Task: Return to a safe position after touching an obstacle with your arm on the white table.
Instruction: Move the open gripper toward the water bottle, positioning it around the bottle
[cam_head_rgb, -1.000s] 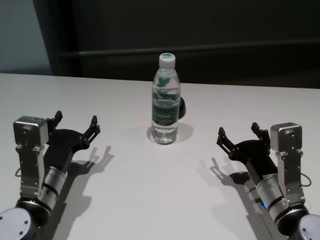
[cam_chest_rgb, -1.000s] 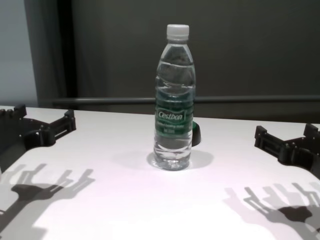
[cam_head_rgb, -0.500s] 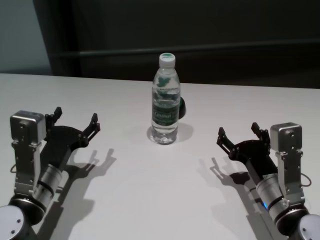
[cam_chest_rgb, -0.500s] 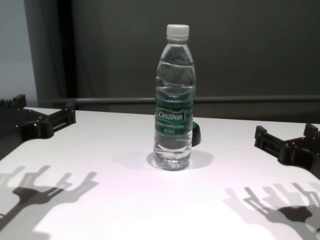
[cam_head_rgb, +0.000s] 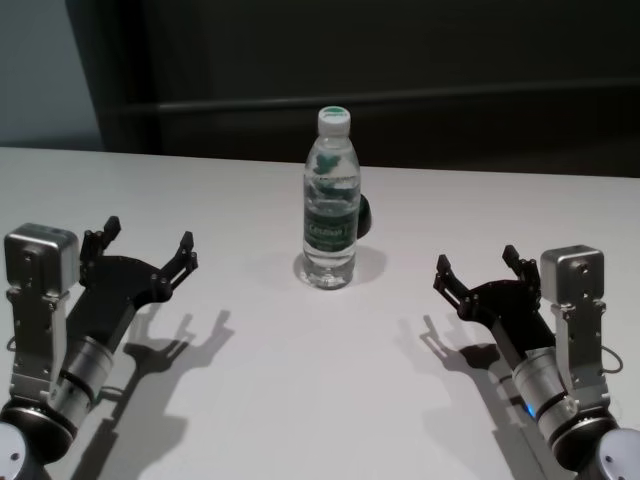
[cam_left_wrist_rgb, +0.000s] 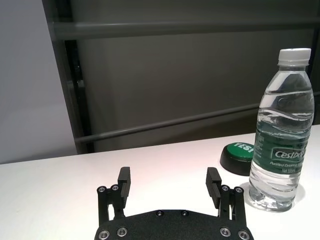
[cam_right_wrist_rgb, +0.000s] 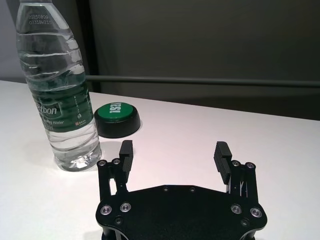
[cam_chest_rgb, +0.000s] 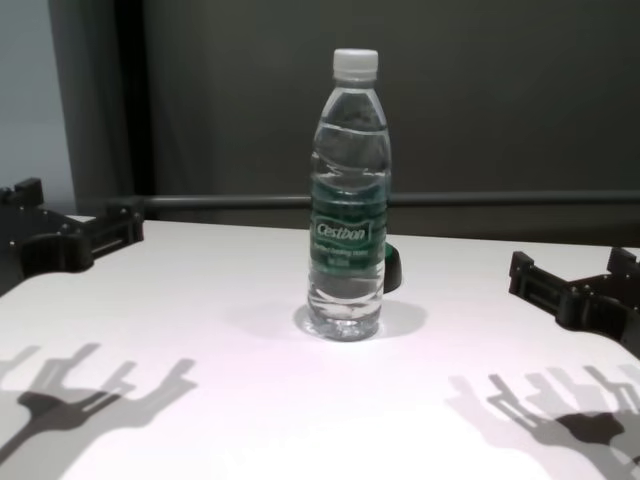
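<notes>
The clear water bottle with white cap and green label stands upright at the middle of the white table. It also shows in the chest view and in both wrist views. My left gripper is open and empty, held above the table well left of the bottle; its own wrist view shows the fingers spread. My right gripper is open and empty, well right of the bottle, as its wrist view confirms. Neither gripper touches the bottle.
A small dark round button with a green top sits on the table just behind the bottle, also seen in the left wrist view. A dark wall with a horizontal rail runs behind the table's far edge.
My left arm has risen and drawn back toward the left, away from the bottle; its shadow slid nearer the front edge. The right arm and the bottle have not moved.
</notes>
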